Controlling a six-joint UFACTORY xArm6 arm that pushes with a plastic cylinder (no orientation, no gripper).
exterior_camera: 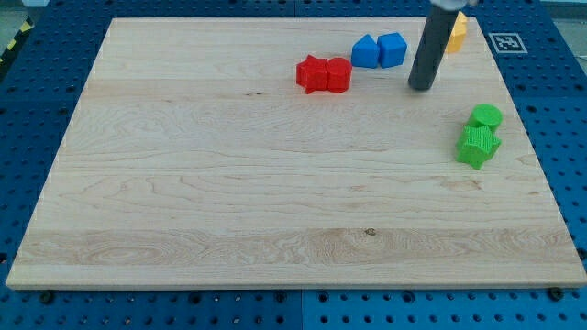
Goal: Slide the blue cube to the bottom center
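Blue cube [393, 49]: near the table's [229, 183] top edge, touching a second blue block [366, 51] on its left.
My tip [421, 87]: just right of and below the cube, apart from it.
Claw: we carry none, only the rod.
Approach: we should get above the cube, then push down-left, avoiding the red blocks [324, 74].

Blue cube [393, 49], resting flat on the tabletop near the view's top, right of centre, touching another blue block
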